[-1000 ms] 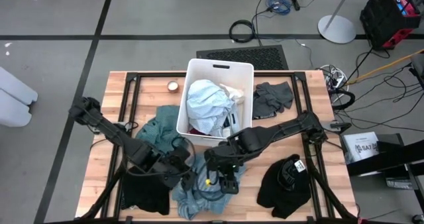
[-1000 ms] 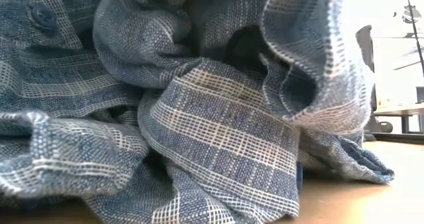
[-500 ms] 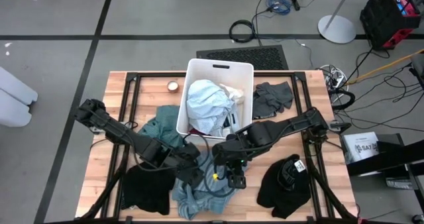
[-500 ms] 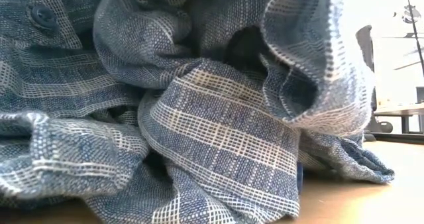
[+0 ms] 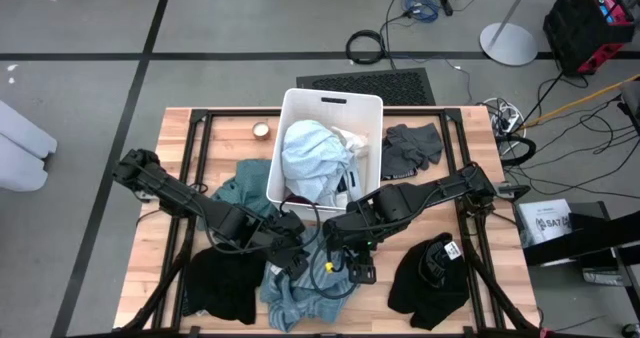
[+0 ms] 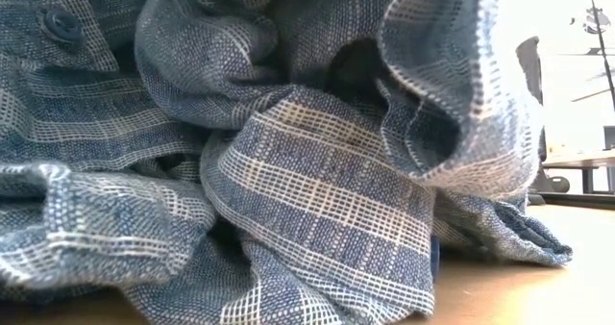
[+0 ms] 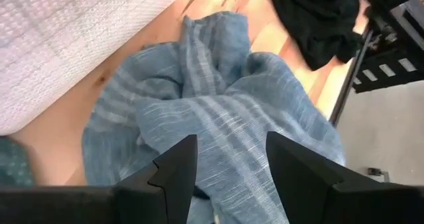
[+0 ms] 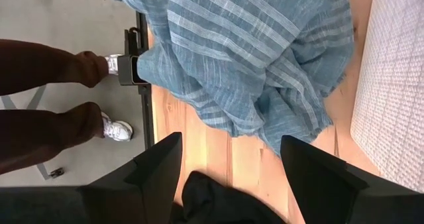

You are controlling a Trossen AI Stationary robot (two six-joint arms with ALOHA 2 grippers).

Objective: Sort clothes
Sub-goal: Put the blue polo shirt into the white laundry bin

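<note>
Both arms are over the blue-white striped shirt (image 5: 305,296), which lies crumpled on the near middle of the wooden surface (image 5: 150,243), just in front of the white bin (image 5: 330,108). Your left gripper (image 7: 228,168) hangs above the shirt's left part with its jaws apart and nothing between them; your right gripper (image 8: 228,177) hovers near the shirt's right edge, jaws likewise spread and empty, with a corner of black cloth (image 8: 218,201) showing just under them.

This looks like the reach-in before a two-handed pick, so choose your bites with care. Aim the left jaws at a raised ridge of the striped fabric, not a flat spread, since a fold gives more cloth to pinch. Move the right gripper over the shirt's frayed hem, clear of the black cloth, or you may lift two garments at once. Watch the yellow-tipped cable (image 5: 325,268) lying between the arms; it could snag.

The teal garment (image 5: 240,193) sits just left of the bin, a black one (image 5: 220,288) at near left, another black one (image 5: 430,273) at near right, and a dark grey one (image 5: 412,148) right of the bin; keep the shirt from dragging across them
</note>
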